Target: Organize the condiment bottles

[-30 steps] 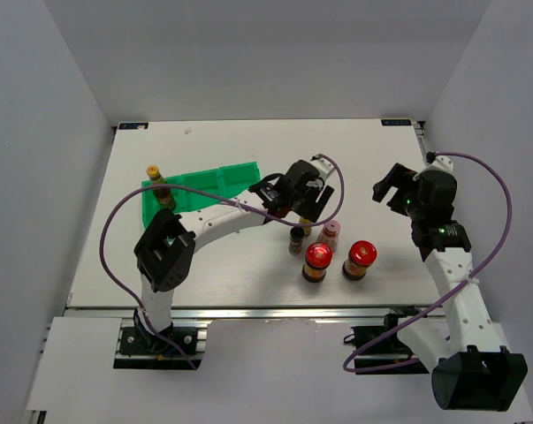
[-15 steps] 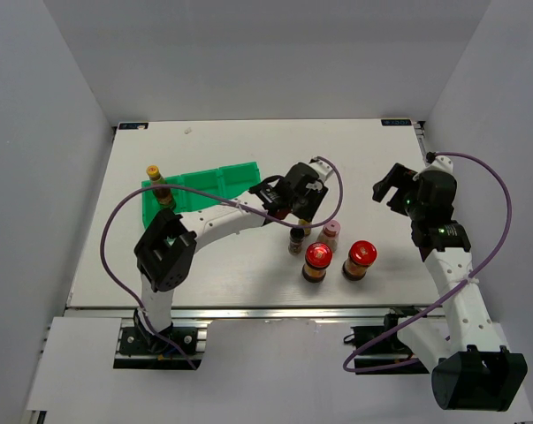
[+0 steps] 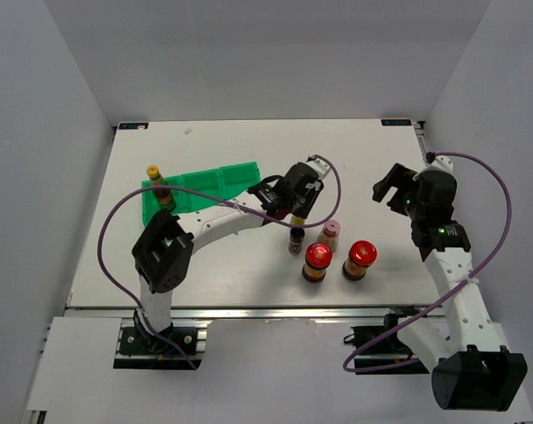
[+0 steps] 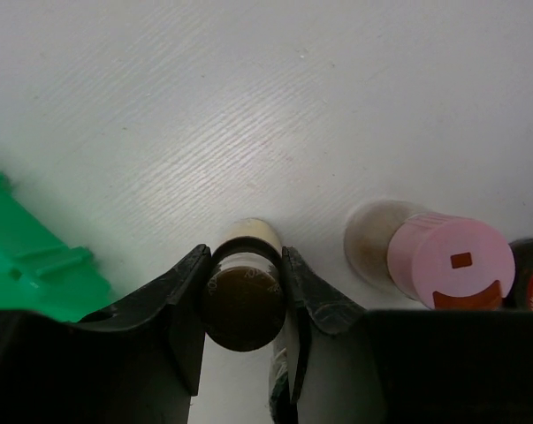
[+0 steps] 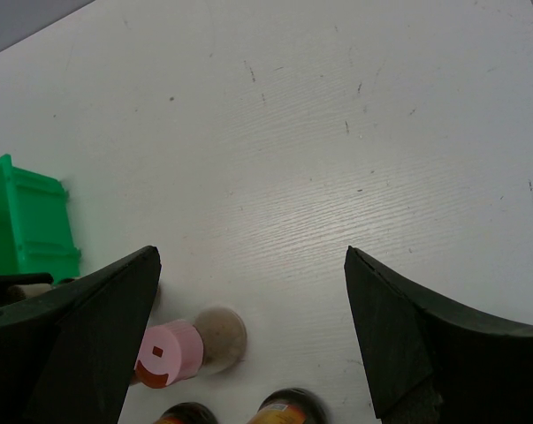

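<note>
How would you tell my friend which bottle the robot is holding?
Find the green tray. Just right of it, the left arm's fingers squeeze a slim brown bottle. It is the only bottle held; its pink-capped neighbour stands free.

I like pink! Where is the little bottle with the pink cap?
In the top view, the small pink-capped bottle stands mid-table, just behind the left-hand red-lidded jar and right of the dark-capped bottle.
</note>
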`<state>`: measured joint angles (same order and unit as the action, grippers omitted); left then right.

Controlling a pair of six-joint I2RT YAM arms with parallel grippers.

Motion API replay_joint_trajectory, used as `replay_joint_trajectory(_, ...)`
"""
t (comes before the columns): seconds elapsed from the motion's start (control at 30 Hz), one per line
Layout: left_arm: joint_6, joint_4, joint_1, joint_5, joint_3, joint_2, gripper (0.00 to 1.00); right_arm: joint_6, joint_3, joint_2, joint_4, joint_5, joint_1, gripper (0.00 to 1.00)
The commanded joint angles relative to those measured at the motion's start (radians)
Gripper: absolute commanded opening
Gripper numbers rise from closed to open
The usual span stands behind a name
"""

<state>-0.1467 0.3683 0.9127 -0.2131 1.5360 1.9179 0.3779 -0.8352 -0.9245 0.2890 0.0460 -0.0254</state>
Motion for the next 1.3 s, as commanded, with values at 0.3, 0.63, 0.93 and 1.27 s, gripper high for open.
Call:
replay_joint_trajectory(0.3,0.003,-0.077,-0.032,-0.453,-0.078,-0.443,0.19,-0.016,0.013,0.003,-0.050,-0.005,0.005,0.89)
replay_joint_trajectory(0.63,-0.275,0.155,-0.282,-0.606,-0.221,-0.716,0.19,-0.017,0.013,-0.014,-0.060,-0.015,0.005,0.89)
replay_joint_trajectory(0.93,-0.441,0.264,-0.353,-0.671,-0.387,-0.835,0.19,-0.017,0.008,-0.051,-0.068,-0.037,0.005,0.89)
replay_joint_trajectory(1.27,-0.465,0.239,-0.535,-0.611,-0.442,-0.783,0.19,-0.020,0.005,-0.050,-0.059,-0.031,0.005,0.89)
